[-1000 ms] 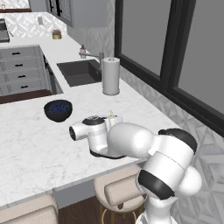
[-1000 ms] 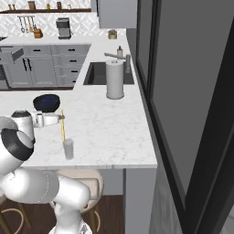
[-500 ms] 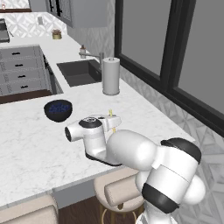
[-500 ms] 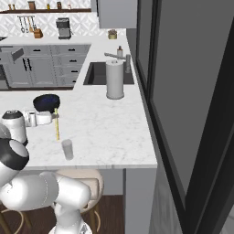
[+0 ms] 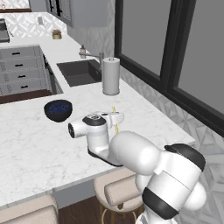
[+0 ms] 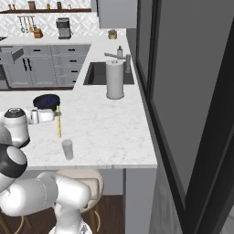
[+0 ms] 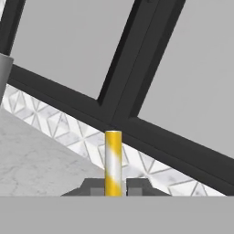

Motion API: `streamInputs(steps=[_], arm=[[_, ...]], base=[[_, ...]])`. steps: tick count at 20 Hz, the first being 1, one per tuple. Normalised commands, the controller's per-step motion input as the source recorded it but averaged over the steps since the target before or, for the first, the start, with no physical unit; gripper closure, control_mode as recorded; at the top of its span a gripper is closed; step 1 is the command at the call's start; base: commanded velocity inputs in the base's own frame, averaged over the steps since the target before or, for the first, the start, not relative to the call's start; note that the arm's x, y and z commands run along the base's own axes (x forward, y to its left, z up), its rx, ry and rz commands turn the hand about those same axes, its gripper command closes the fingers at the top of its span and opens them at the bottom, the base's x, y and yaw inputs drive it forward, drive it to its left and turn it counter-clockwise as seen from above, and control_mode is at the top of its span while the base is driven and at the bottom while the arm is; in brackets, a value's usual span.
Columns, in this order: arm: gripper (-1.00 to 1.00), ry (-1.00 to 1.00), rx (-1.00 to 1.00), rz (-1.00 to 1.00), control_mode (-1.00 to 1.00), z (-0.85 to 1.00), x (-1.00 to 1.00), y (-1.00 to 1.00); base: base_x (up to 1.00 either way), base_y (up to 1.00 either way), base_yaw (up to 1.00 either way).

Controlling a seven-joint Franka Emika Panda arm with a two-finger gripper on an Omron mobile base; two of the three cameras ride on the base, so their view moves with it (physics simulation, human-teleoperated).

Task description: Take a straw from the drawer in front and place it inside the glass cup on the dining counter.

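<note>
- Over the white marble dining counter (image 6: 109, 123), the claw (image 6: 55, 113) is clamped on the straw (image 6: 58, 122), gripping it near its upper end.
- In the right base view the straw hangs nearly upright from the claw, its long axis vertical, its lower tip a little above the counter.
- The glass cup (image 6: 67, 149) stands upright near the counter's stool-side edge, apart from the straw: just to the right of the tip and nearer the camera in that view.
- That offset is what the coming move seems to turn on: the tip likely has to rise over the cup's rim, shift toward the edge, then come down inside.
- From the hand view, the striped straw (image 7: 113, 162) sits between the two dark finger tips, against the left one, with a narrow gap showing on the right.
- The arm reaches low and level across the counter, forearm roughly horizontal, the hand pointing sideways toward the windows.
- A dark blue bowl (image 5: 58, 110) and a paper-towel roll (image 5: 111, 75) lie farther back, well apart from the cup.
</note>
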Motion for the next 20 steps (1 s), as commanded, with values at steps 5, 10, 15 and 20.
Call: streamInputs(steps=[5, 10, 15, 20], arm=[[1.0, 0.0, 0.0, 0.0, -1.0, -0.14, 0.0, -0.37], [1.0, 0.0, 0.0, 0.0, -1.0, -0.21, 0.0, -0.27], [1.0, 0.0, 0.0, 0.01, -1.0, -0.13, 0.0, -0.03], [1.0, 0.0, 0.0, 0.03, -1.0, -0.02, 0.05, 0.03]], base=[[0.0, 0.0, 0.0], [0.0, 0.0, 0.0], [0.0, 0.0, 0.0], [0.0, 0.0, 0.0]])
